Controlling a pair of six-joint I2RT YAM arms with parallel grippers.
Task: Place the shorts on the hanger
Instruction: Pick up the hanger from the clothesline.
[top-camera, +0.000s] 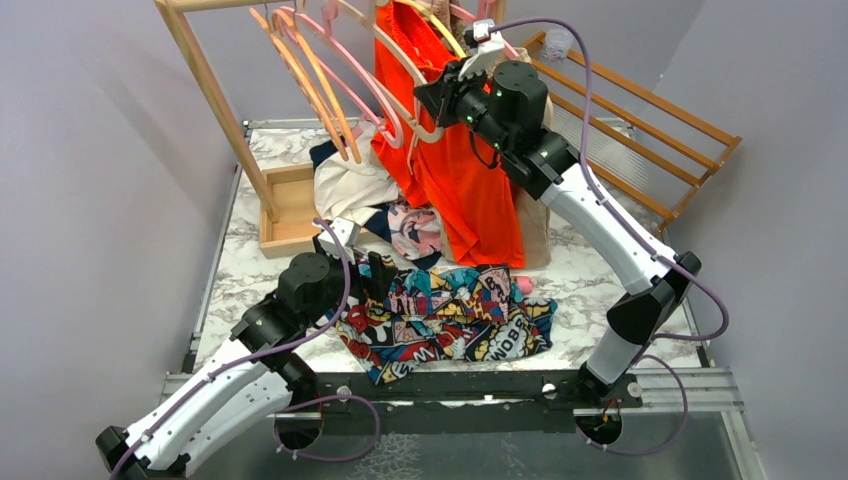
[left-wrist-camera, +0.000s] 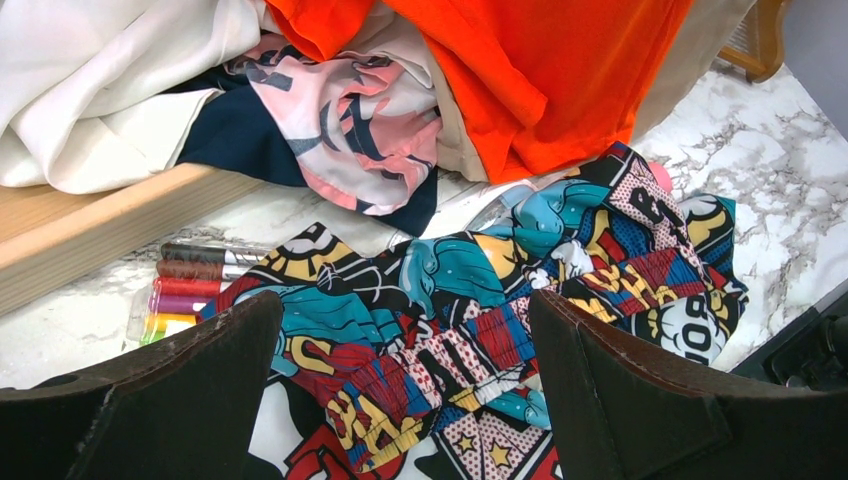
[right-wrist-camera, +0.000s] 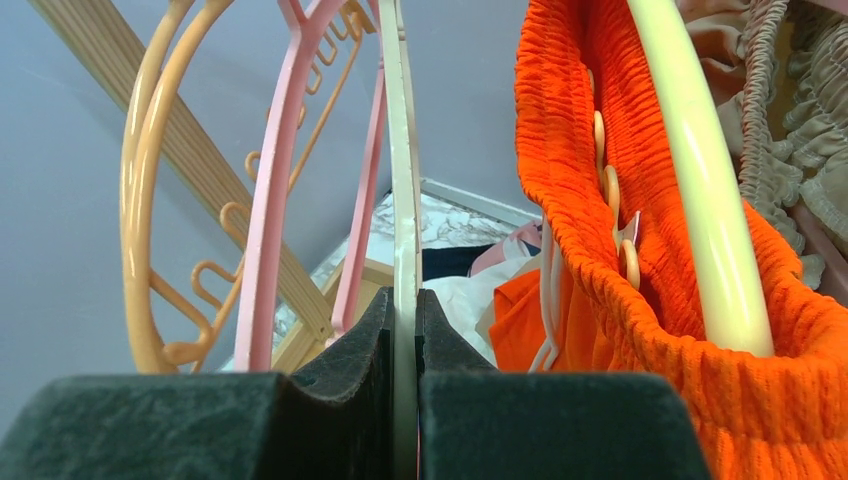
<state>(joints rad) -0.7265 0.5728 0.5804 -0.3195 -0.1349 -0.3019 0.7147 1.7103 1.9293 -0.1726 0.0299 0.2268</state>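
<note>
The comic-print shorts (top-camera: 450, 320) lie crumpled on the marble table near the front edge. In the left wrist view the shorts (left-wrist-camera: 450, 300) fill the space under my left gripper (left-wrist-camera: 405, 360), which is open, its jaws wide apart well above the elastic waistband. From above, my left gripper (top-camera: 375, 275) sits at the shorts' left end. My right gripper (top-camera: 432, 100) is raised at the rail and shut on the cream hanger (top-camera: 400, 62). In the right wrist view the hanger's thin cream arm (right-wrist-camera: 403, 150) runs up from between the closed jaws of my right gripper (right-wrist-camera: 405, 330).
Plain orange shorts (top-camera: 470, 190) hang on a pale yellow hanger (right-wrist-camera: 700, 180), with beige shorts (top-camera: 537, 225) behind. Pink hangers (top-camera: 350, 80) and orange hangers (top-camera: 300, 70) hang on the wooden rail. A pile of clothes (top-camera: 350, 185) overlaps a wooden tray (top-camera: 290, 215). Markers (left-wrist-camera: 190, 280) lie by the shorts.
</note>
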